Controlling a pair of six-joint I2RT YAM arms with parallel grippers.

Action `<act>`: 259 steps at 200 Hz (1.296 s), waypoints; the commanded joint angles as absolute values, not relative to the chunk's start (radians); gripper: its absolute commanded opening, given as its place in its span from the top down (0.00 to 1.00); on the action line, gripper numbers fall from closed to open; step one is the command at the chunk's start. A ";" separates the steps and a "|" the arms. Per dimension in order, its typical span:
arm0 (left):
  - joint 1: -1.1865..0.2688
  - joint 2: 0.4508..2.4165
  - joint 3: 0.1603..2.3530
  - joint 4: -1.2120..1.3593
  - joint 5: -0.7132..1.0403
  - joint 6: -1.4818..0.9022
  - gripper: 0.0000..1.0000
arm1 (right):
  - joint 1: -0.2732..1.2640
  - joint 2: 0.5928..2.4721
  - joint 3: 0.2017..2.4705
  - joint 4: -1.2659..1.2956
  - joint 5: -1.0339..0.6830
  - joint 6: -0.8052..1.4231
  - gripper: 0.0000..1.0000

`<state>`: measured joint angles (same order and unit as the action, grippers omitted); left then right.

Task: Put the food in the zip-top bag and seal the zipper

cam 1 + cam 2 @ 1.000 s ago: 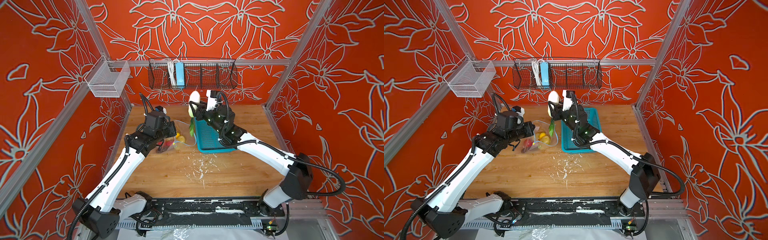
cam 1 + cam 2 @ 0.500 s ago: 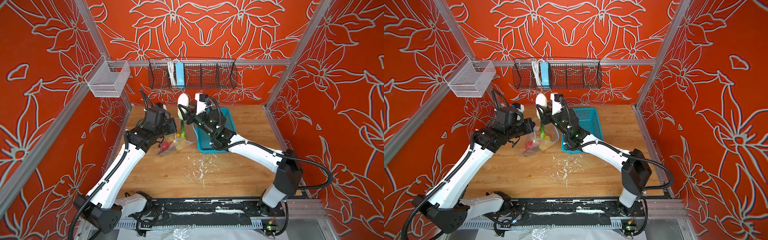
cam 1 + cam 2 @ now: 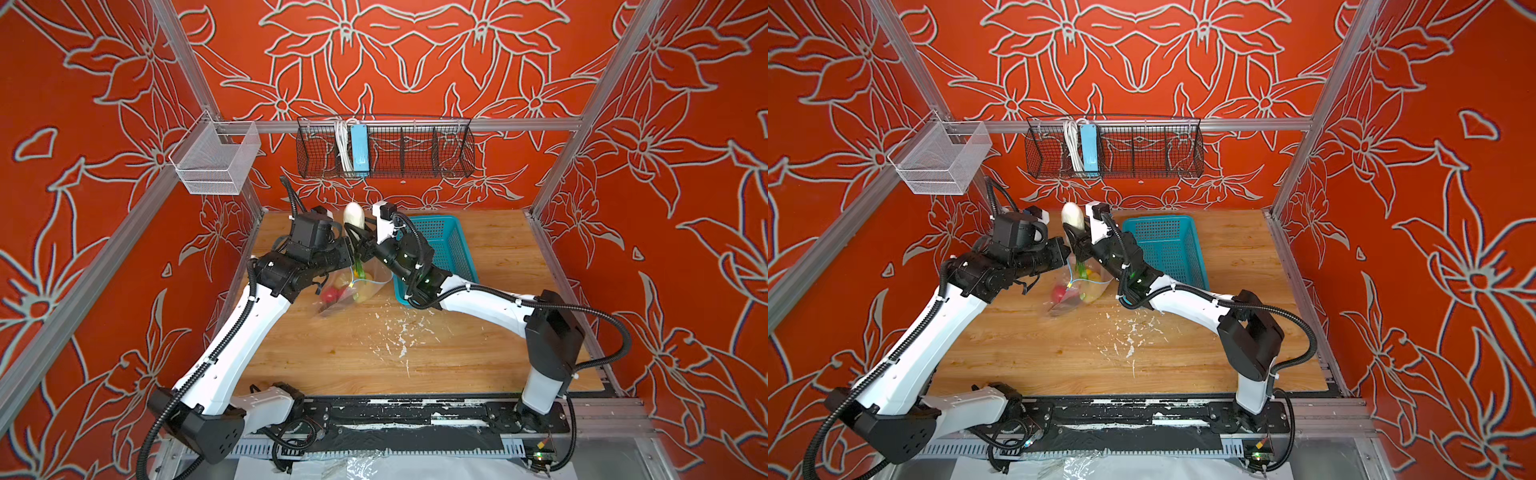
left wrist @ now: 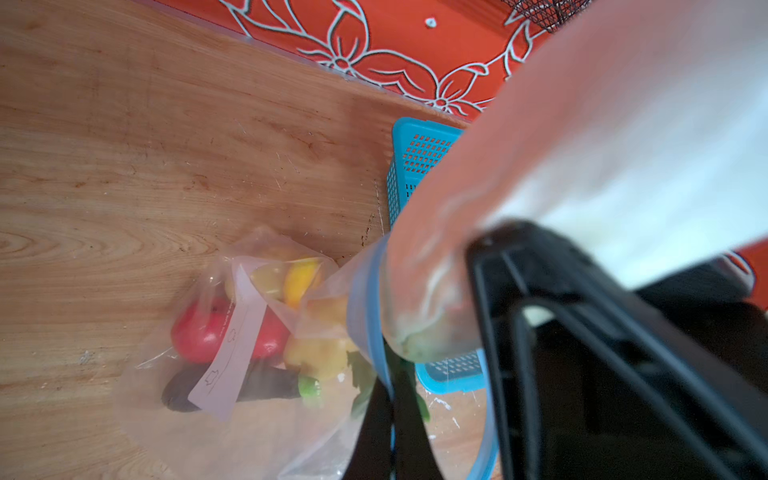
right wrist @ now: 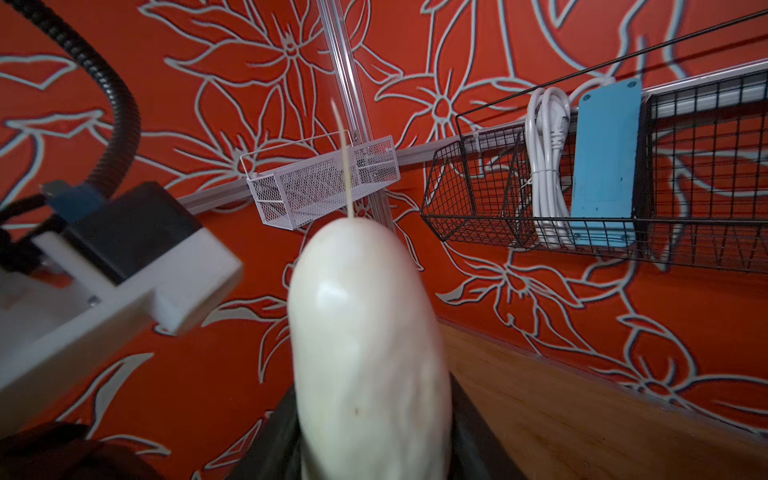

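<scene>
Now the leafy vegetable (image 3: 353, 214) is held upright in the right gripper (image 3: 360, 236), white end up, leaves reaching down to the mouth of the zip-top bag (image 3: 370, 286). That mouth is kept lifted by the clamped left gripper (image 3: 345, 252), just left of the basket (image 3: 451, 249). A straight lowering seems called for.

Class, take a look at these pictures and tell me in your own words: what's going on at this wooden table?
The left end effector is shut on the mouth edge of the clear plastic zip-top bag, holding it open. The right end effector grips the white-and-green leafy vegetable, leaves pointing down at that mouth. Inside already lie red tomatoes, a dark eggplant and yellowish pieces. The teal perforated basket looks empty. The light-blue zipper strip is unsealed.
</scene>
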<state>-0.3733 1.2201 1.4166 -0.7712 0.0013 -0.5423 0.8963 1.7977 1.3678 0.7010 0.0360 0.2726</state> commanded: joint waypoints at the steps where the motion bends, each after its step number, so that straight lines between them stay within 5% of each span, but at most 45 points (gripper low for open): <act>1: -0.376 1.229 1.457 -0.792 -0.030 -0.528 1.00 | 0.896 1.798 1.340 0.760 0.031 0.270 0.67; 111: -0.376 1.282 1.546 -0.813 -0.077 -0.487 1.00 | 0.910 1.666 1.174 0.683 -0.035 0.241 0.67; 259: -0.376 1.263 1.550 -0.773 -0.072 -0.459 1.00 | 0.911 1.749 1.275 0.284 -0.118 0.165 0.61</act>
